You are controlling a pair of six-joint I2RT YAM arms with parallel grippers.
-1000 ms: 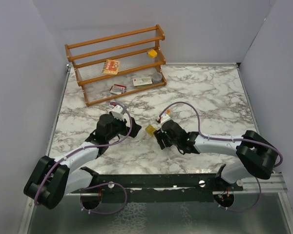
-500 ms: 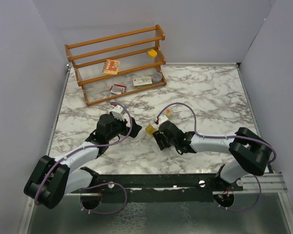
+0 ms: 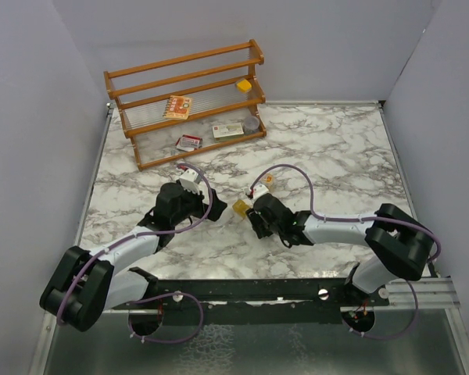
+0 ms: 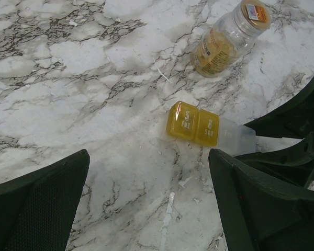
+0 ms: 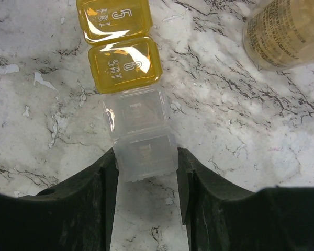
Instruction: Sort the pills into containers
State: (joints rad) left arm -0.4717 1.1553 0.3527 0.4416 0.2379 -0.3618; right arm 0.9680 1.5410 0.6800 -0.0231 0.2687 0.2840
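A pill organiser strip (image 5: 120, 42) lies on the marble, with two yellow lids marked FRI and SAT and two clear cells behind them. My right gripper (image 5: 146, 157) is shut on the clear end cell (image 5: 145, 154), one finger pressed against each side. In the top view the strip (image 3: 240, 206) shows just left of that gripper (image 3: 250, 215). An amber-tinted jar (image 4: 227, 39) stands upright just beyond the strip (image 4: 193, 123); the right wrist view catches it (image 5: 288, 31) too. My left gripper (image 4: 148, 157) hangs wide open over bare marble, short of the strip. No pills are in view.
A wooden rack (image 3: 187, 101) stands at the back left. It holds printed card packets (image 3: 177, 106), a round grey tin (image 3: 252, 123) and a small yellow box (image 3: 243, 84). Grey walls close in the table's left, back and right sides.
My right gripper has come down a little and its jaws have narrowed onto the clear end cell. The left arm has stayed put.
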